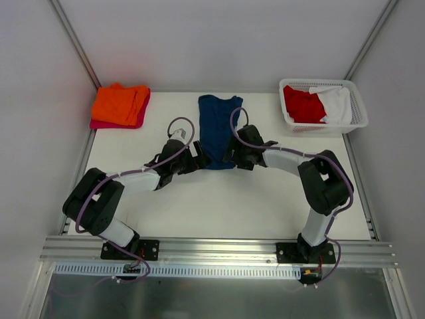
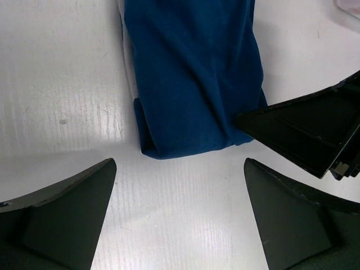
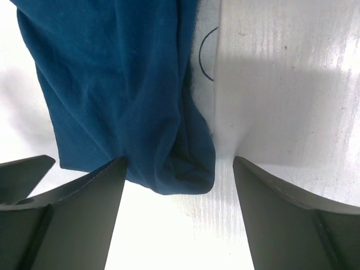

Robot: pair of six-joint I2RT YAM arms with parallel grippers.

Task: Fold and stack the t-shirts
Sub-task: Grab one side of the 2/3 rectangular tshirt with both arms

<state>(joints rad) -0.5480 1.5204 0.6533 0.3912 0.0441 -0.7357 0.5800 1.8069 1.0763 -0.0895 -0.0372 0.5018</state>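
Note:
The navy blue t-shirt (image 1: 217, 129) lies folded into a long strip in the middle of the table, its near end toward the arms. My left gripper (image 1: 201, 158) is open and empty at the strip's near left corner; in the left wrist view the shirt (image 2: 194, 79) lies just ahead of the gripper (image 2: 180, 216). My right gripper (image 1: 229, 153) is open at the near right corner; in the right wrist view the shirt's rolled corner (image 3: 174, 163) lies between the spread fingers of the gripper (image 3: 179, 219), ungrasped.
A folded orange t-shirt (image 1: 120, 103) lies on a magenta-pink one (image 1: 108, 123) at the back left. A white lattice basket (image 1: 358, 119) at the back right holds a red shirt (image 1: 303, 105) and a white shirt (image 1: 337, 104). Walls enclose the table.

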